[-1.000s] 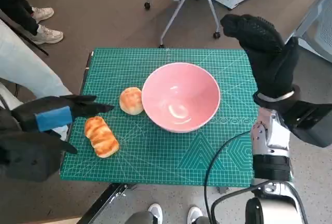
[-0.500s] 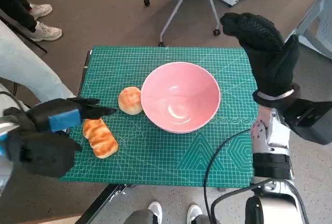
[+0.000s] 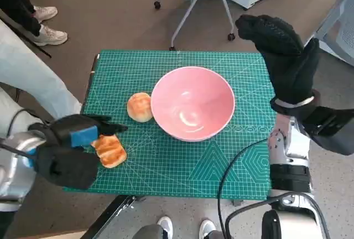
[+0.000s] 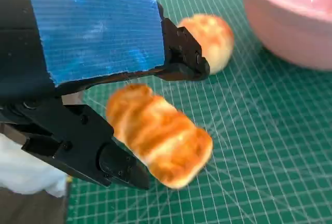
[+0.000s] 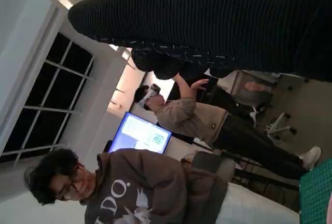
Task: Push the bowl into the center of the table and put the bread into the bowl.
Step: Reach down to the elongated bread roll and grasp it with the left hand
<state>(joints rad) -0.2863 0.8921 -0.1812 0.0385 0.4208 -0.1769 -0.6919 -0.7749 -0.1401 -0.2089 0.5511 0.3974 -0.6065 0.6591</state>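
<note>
The long striped golden bread roll (image 3: 110,150) lies on the green surface (image 3: 166,172), well apart from the pink round bowl (image 3: 192,110). The left hand (image 3: 74,139), fingers spread, straddles it without gripping yet. The right hand (image 3: 279,51) is raised, holding nothing.

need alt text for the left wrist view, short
The left hand, black with blue tape on its back, has its fingers spread either side of a long golden bread roll lying on the green cutting mat, not clearly gripping it. Beyond it lie a round bun and the side of the pink bowl.
</note>
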